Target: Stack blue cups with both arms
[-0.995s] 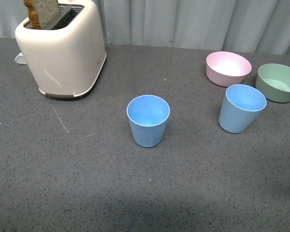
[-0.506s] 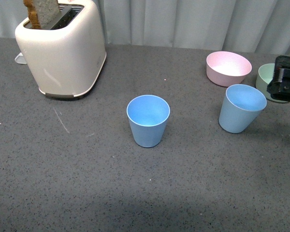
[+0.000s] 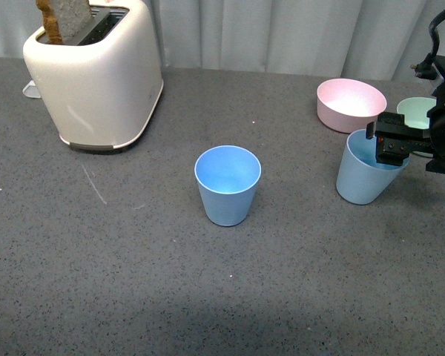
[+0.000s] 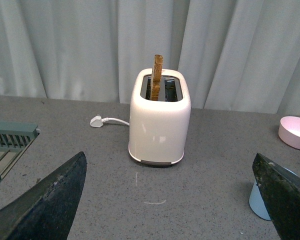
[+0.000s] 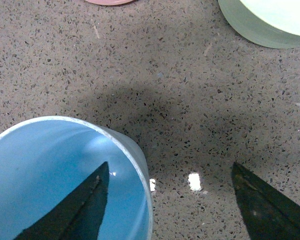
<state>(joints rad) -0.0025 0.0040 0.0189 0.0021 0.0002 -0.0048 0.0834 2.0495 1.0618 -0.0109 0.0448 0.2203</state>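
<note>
Two seconds ago no arm showed in the front view. Since then the right fingers (image 3: pixel 391 142) have swept in from 3 o'clock, past the green bowl (image 3: pixel 417 111), and now sit at the rim of the right blue cup (image 3: pixel 362 179). The right wrist view shows them spread apart: one dips inside the cup's mouth and the other is outside the wall, gripping nothing yet. That reads as the reach nearly done, with the closing pinch on the rim next.

The other blue cup (image 3: pixel 228 185) stands upright near the middle of the bench (image 3: pixel 133 282), well apart at 9 o'clock from the first and not yet touched. The left fingers (image 4: pixel 50 200) are also wide open and empty, held back from the cups and out of the front view.

The pink bowl (image 3: pixel 350 104) sits just beyond the right cup at 12 o'clock, with the green bowl at about 1 o'clock, so the lift probably needs to go straight up before swinging across. The toaster (image 3: pixel 96 74), holding a slice of bread (image 3: pixel 63 18), stands far off at 10 o'clock, clear of the path between the cups.
</note>
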